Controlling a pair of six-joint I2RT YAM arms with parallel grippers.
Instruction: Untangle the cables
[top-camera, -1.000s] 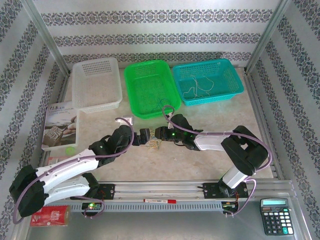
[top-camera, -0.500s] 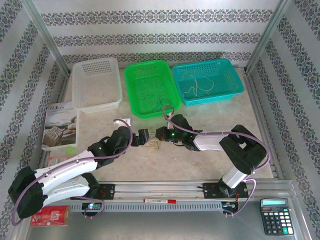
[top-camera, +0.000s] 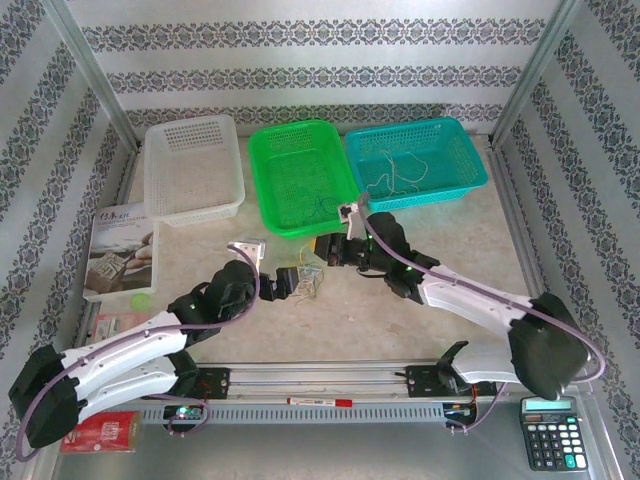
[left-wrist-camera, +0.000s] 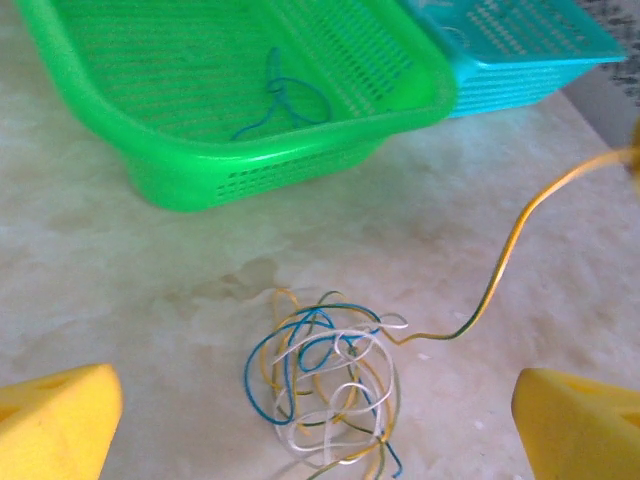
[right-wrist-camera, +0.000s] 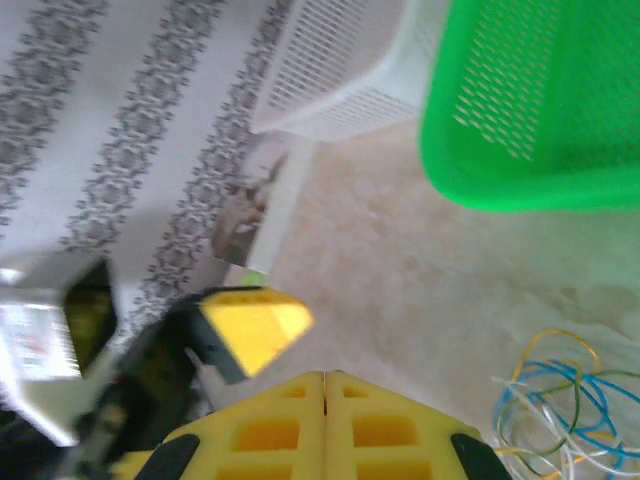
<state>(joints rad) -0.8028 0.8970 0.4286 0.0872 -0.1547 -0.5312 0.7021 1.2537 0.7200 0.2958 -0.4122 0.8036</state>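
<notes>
A tangle of blue, white and yellow cables (left-wrist-camera: 325, 385) lies on the table between the wide-apart yellow fingers of my left gripper (left-wrist-camera: 315, 405), which is open and holds nothing. One yellow cable (left-wrist-camera: 510, 245) rises out of the tangle to the upper right, toward my right gripper (top-camera: 326, 249). In the right wrist view the right gripper (right-wrist-camera: 323, 378) has its pads pressed together, with the tangle (right-wrist-camera: 555, 400) below right of it. From above, the tangle (top-camera: 308, 281) sits between both grippers. A blue cable (left-wrist-camera: 280, 95) lies in the green basket (top-camera: 300, 140). Tan cables (top-camera: 395, 175) lie in the teal basket (top-camera: 470, 165).
A white basket (top-camera: 190, 165) stands at the back left. A booklet (top-camera: 120, 250) lies at the left edge, with a small green piece (top-camera: 248, 246) near it. A calculator (top-camera: 550, 432), a red packet (top-camera: 95, 432) and a pen (top-camera: 320, 401) lie along the near rail.
The right gripper has shut and moved back toward the green basket, drawing the yellow cable out of the tangle. The right arm stretched out. The left gripper shifted slightly.
</notes>
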